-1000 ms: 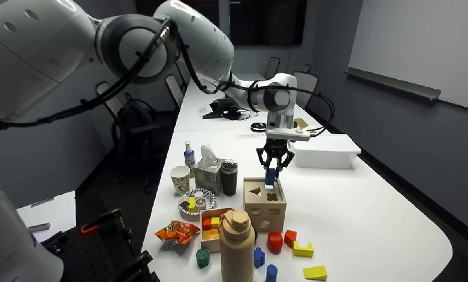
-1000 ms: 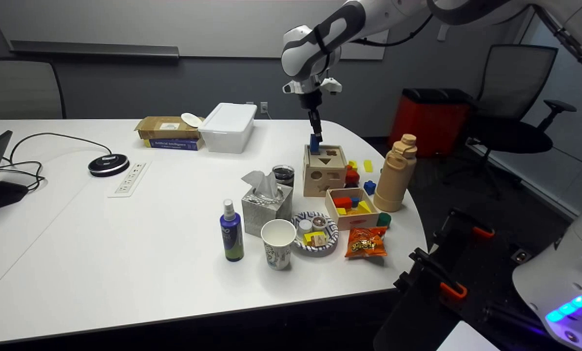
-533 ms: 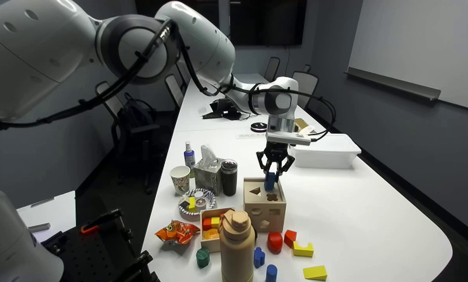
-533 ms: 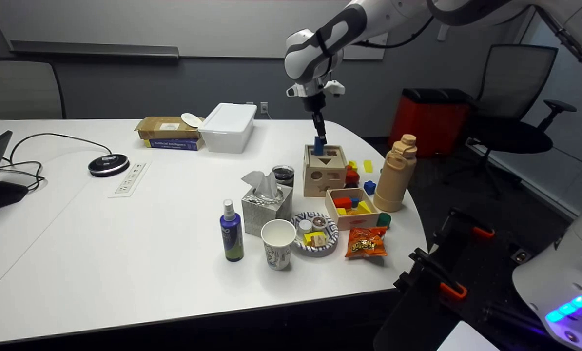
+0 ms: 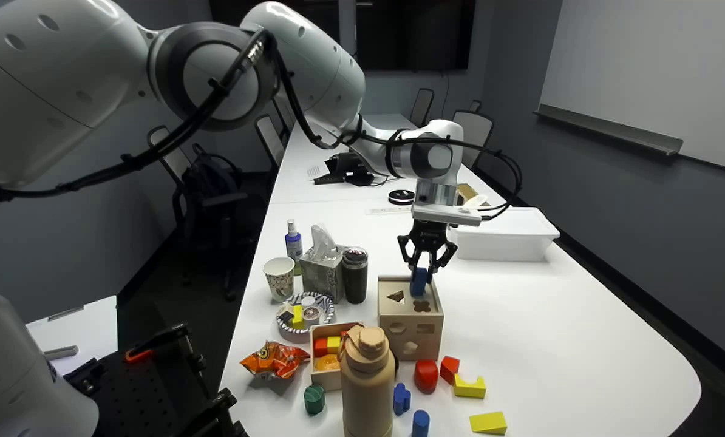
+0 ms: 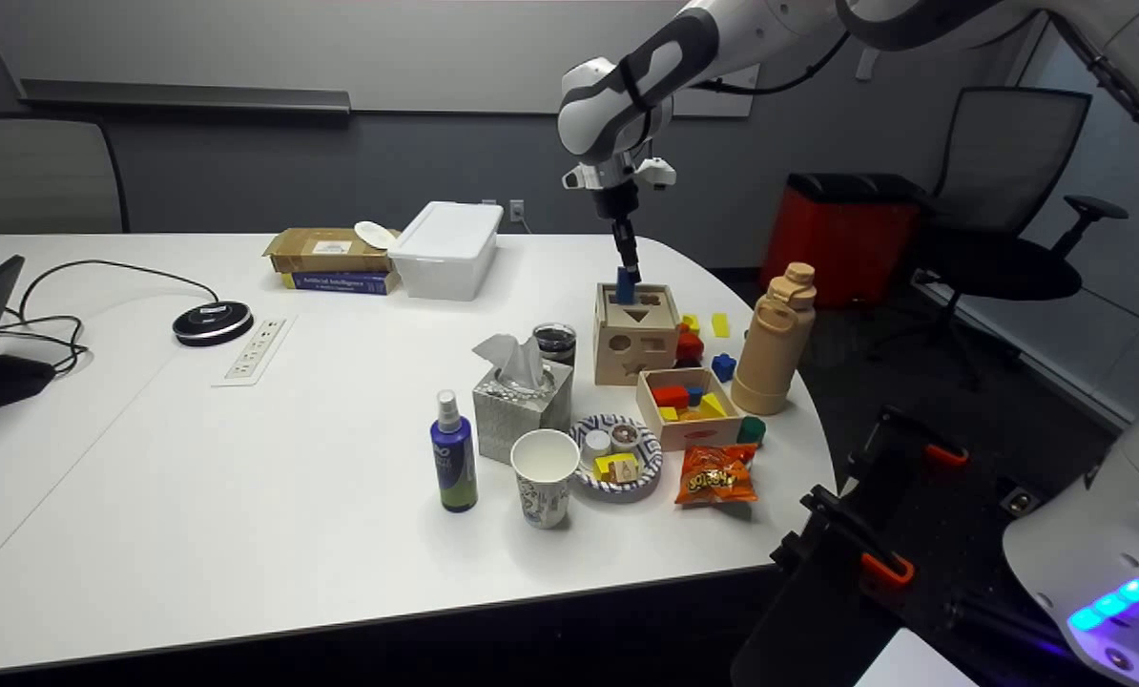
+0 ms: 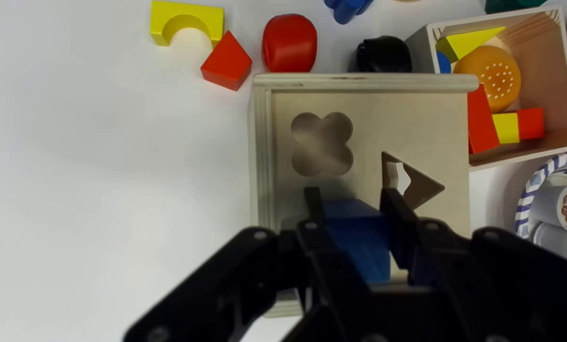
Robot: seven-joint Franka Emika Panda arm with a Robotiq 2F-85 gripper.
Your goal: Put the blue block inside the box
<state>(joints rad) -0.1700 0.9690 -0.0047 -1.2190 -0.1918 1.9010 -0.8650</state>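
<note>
The blue block (image 5: pixel 418 283) is held upright by my gripper (image 5: pixel 423 271) over the far part of the top face of the wooden sorter box (image 5: pixel 408 335). In the wrist view, the blue block (image 7: pixel 359 237) is between both fingers of the gripper (image 7: pixel 352 194), which are shut on it. The box (image 7: pixel 426 123) shows a clover hole and a triangle hole there; the top face under the block is hidden. In an exterior view the block (image 6: pixel 624 286) meets the box's top (image 6: pixel 660 298) in the picture. I cannot tell whether its lower end touches the face or enters a hole.
A beige bottle (image 5: pixel 368 382), a blue clover block (image 5: pixel 401 399), a blue cylinder (image 5: pixel 420 423) and red and yellow blocks lie near the box. An open wooden tray (image 6: pixel 689 436), a dark tumbler (image 5: pixel 354 279) and a tissue box (image 6: pixel 522 415) stand beside it.
My gripper has moved down with the blue block, and slightly toward the bottle side, bringing the block to the box's top. In the last half second it has barely moved.
</note>
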